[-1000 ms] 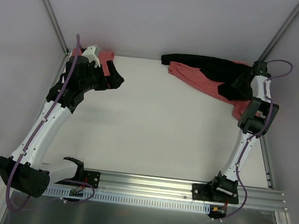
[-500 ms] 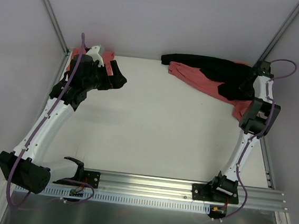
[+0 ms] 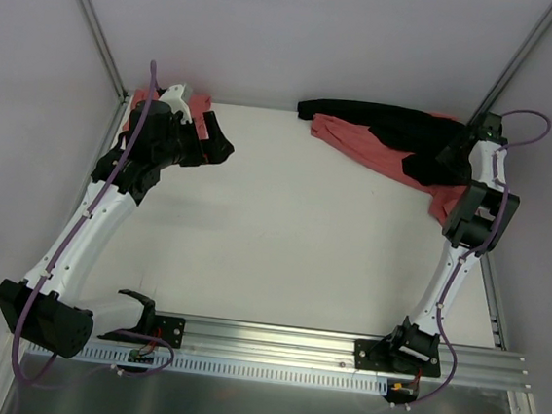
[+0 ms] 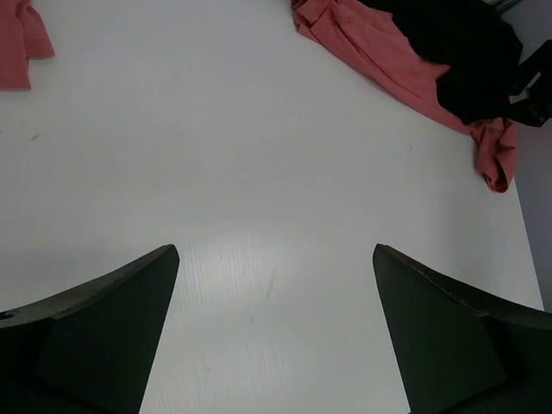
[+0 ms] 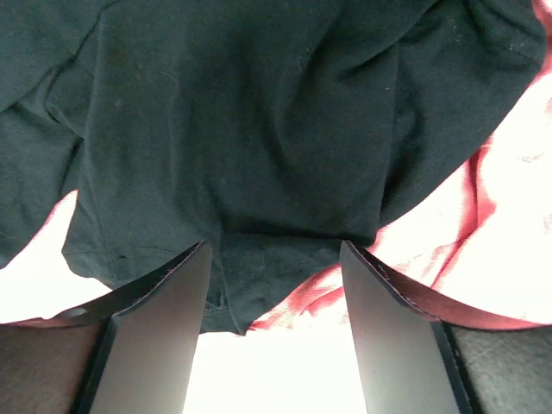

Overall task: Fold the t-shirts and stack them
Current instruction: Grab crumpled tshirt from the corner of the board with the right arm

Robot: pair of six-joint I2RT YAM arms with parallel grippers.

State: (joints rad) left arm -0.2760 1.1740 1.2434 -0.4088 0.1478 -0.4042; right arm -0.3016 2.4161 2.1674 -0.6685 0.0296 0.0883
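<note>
The right claw [image 5: 276, 250] has its two fingers spread partway. The hem of the black t-shirt [image 5: 241, 129] lies in the gap between them. The cloth is not squeezed between the fingers, and whether either finger touches it cannot be told. In the right wrist view, black folds fill most of the space beyond the fingertips. A salmon-red t-shirt [image 5: 509, 224] shows underneath along the right and lower edges.

From the top view, this claw sits at the far right corner of the bench [image 3: 282, 247], low over the heap. There the black t-shirt lies stretched along the far edge, draped across the crumpled salmon-red one, which pokes out on its near side and at the right end.

The left claw [image 4: 276, 250] is spread as wide as it goes and holds nothing. Bare white bench lies below and between its fingers. It hangs at the far left of the bench, just beside a second salmon-red t-shirt [image 3: 193, 106] bunched in the far left corner. Only a scrap of that shirt shows at the upper left of the left wrist view.
</note>
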